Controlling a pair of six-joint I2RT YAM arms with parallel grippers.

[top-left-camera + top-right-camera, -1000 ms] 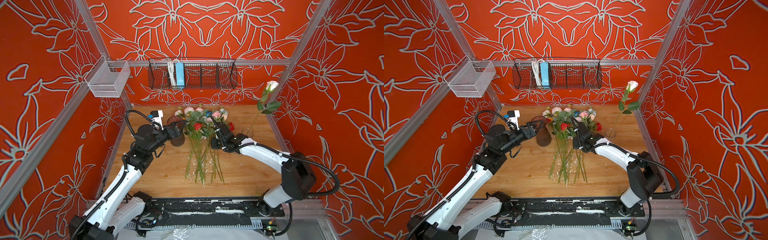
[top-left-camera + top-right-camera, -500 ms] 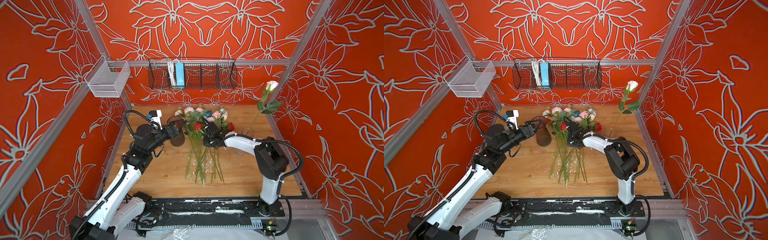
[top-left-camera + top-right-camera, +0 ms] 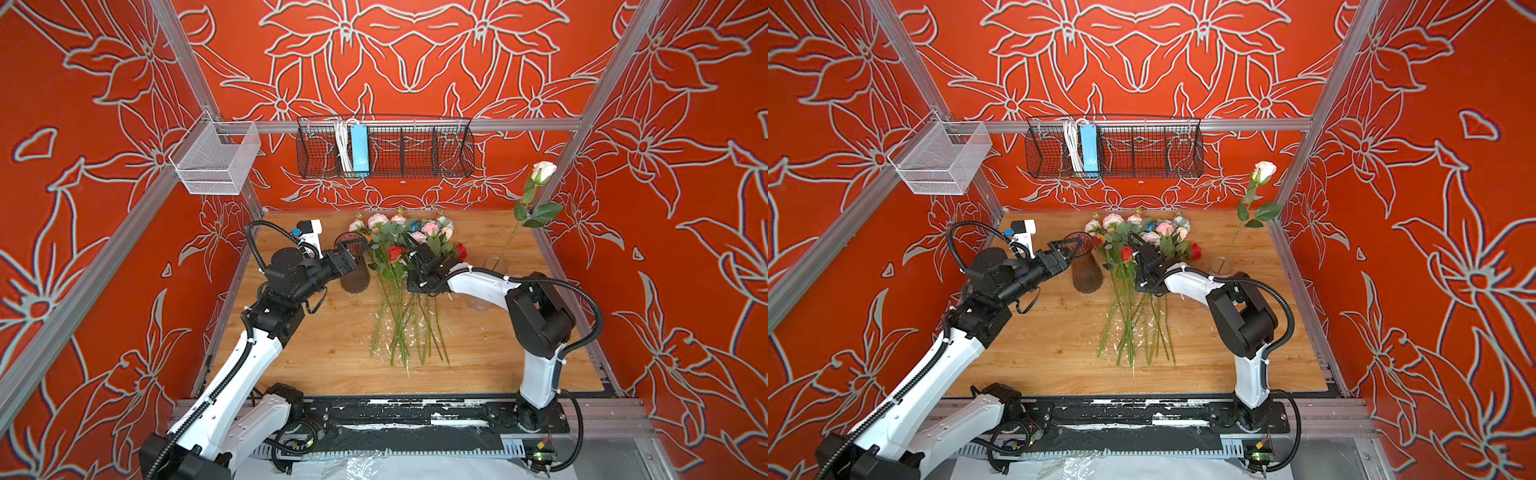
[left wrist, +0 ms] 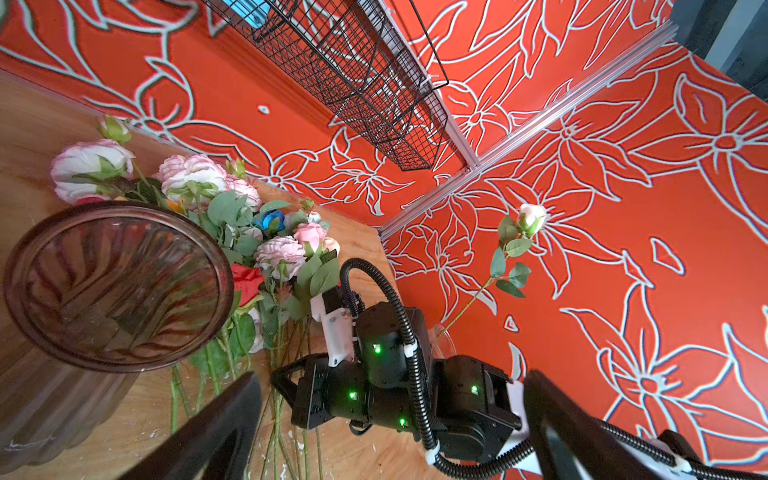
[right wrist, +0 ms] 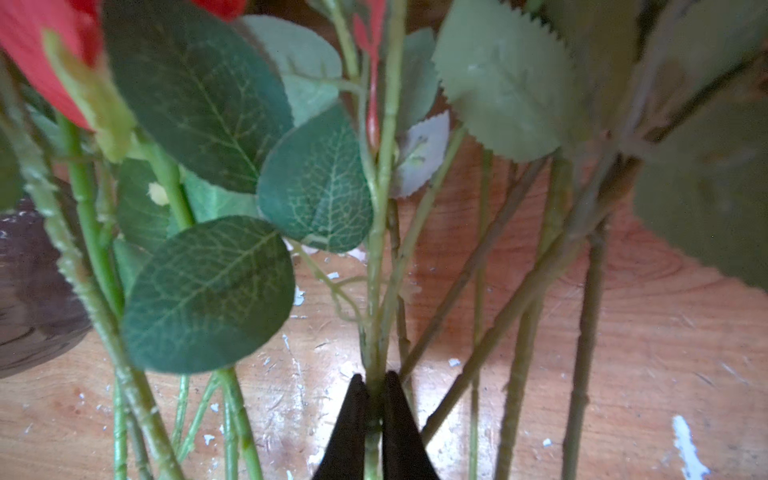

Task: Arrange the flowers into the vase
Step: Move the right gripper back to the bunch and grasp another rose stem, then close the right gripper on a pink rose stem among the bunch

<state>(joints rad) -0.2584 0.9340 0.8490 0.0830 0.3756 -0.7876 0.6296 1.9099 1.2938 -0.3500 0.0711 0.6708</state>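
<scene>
**Here a stem is clamped by the right gripper**

Nearest, on the wooden table (image 3: pixel 324 361), the cut ends of the flowers (image 3: pixel 399 328) are fanned out toward the front edge. The bunch is laid flat with its blooms pointed at the back wall. Farther up the bunch, the right gripper (image 5: pixel 376 384) is seen closed tight on a green stem (image 5: pixel 376 270). Its two black fingertips are pressed against either side of the stem just above the table. Other stems and broad leaves are spread on both sides of the gripped one.

To the left of the bunch, a brown vase (image 3: pixel 355 280) of ribbed glass is stood upright on the table, just beside the leaves. The left gripper (image 3: pixel 1073 248) is held at the vase's mouth with its jaws spread wide and nothing gripped between them. Whether the rim is touched cannot be told.

Beyond, pink, white, red and blue blooms are gathered at the far end of the bunch. Near the right wall, well apart from the bunch, a white rose (image 3: pixel 543 171) is stood in a clear glass vase (image 3: pixel 494 262), its stem leaned toward the corner post. Farthest, a black wire basket (image 3: pixel 415 153) and a white mesh basket (image 3: pixel 216 164) are hung from the rail on the red patterned wall.
</scene>
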